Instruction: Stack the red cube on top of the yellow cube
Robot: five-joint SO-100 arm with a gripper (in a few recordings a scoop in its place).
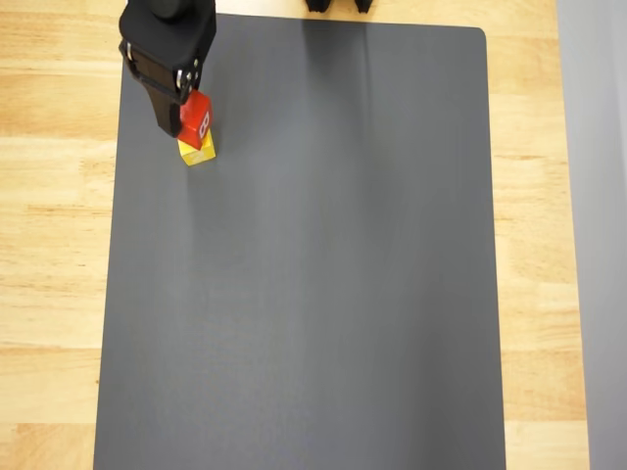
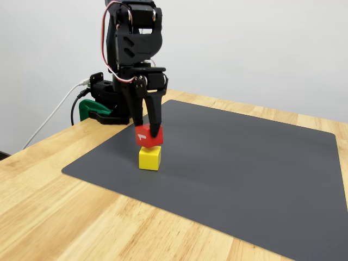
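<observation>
Black gripper (image 2: 148, 129) fingers were clamped on the red cube (image 2: 148, 136), which sat tilted between them, directly over the yellow cube (image 2: 149, 158); whether the cubes touched was unclear. Both were near the grey mat's (image 2: 244, 163) far-left corner in the fixed view.

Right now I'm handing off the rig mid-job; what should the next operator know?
Gripper: fingers shut on the red cube, pointing down near the mat's far left corner in the fixed view.
Red cube: held directly above the yellow cube, slightly tilted; whether it already rests on it cannot be told.
Yellow cube: flat on the mat.
Done: pick-up and carry-over.
Left: level and seat the red cube, open the fingers, lift away without nudging the stack.
</observation>
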